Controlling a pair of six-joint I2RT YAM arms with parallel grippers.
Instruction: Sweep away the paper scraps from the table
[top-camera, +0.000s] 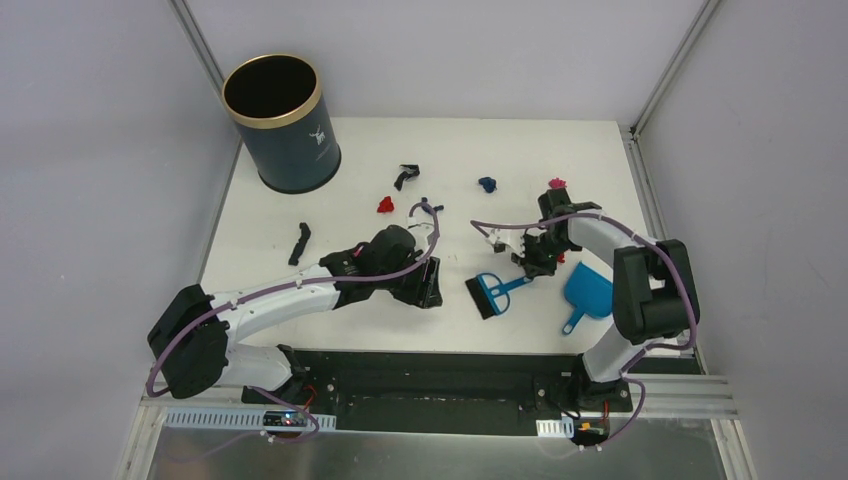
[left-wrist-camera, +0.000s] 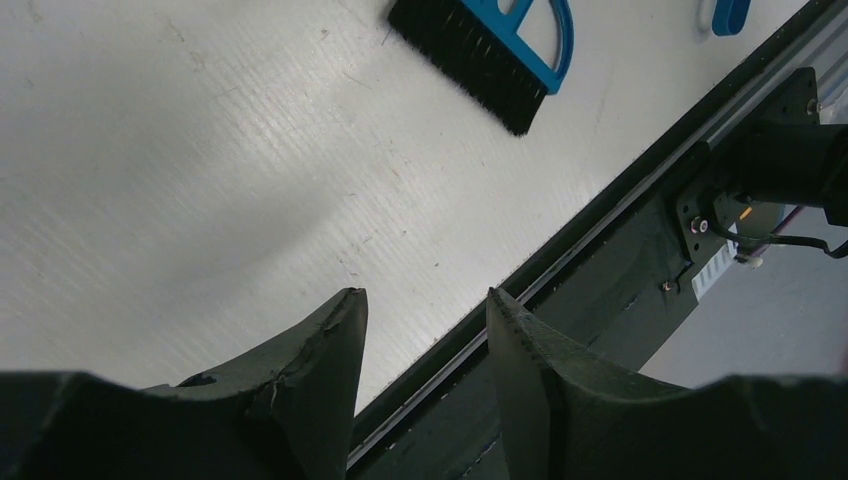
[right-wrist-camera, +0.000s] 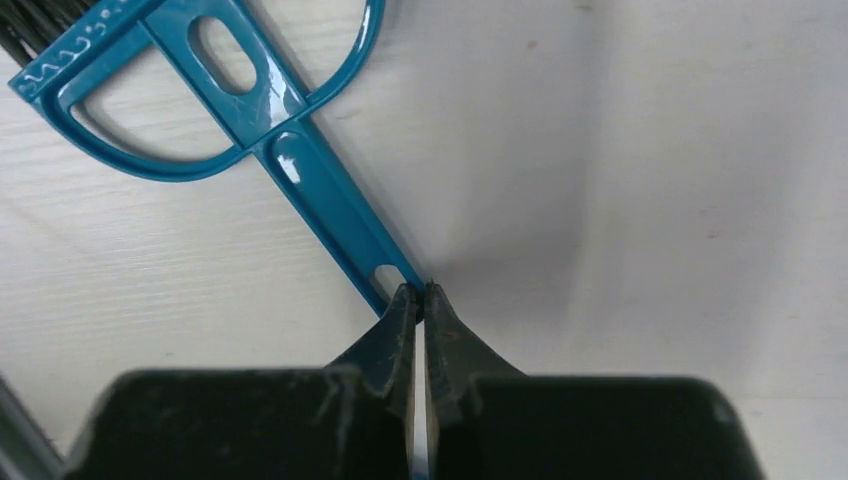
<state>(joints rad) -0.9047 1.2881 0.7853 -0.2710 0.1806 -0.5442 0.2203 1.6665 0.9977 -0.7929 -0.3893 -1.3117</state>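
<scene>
Closest to my right wrist camera, the right fingers (right-wrist-camera: 395, 340) are pressing shut against each other, their tips meeting right at the end of the blue brush (right-wrist-camera: 320, 210) handle. I cannot tell whether they are actually pinching it. The left fingers (left-wrist-camera: 330, 350) are standing apart with nothing between them, hanging over the white surface (top-camera: 450, 150) near its black front edge.

The paper scraps (top-camera: 385, 205) are lying scattered across the far half of the surface, small and crumpled. I am seeing a red one near the middle, a black one (top-camera: 407, 175) just behind it, a dark blue one (top-camera: 487, 184) further right, a magenta one (top-camera: 557, 183) by the right arm's wrist, and a thin black strip (top-camera: 299, 243) on the left.

The right arm (top-camera: 600, 235) is folding back on itself, its wrist pointing left and down toward the brush handle. The left arm (top-camera: 290, 295) is stretching low and rightward across the front. The blue dustpan (top-camera: 590, 290) is sitting just right of the brush, and the dark bin (top-camera: 280, 125) is standing upright at the far left corner.
</scene>
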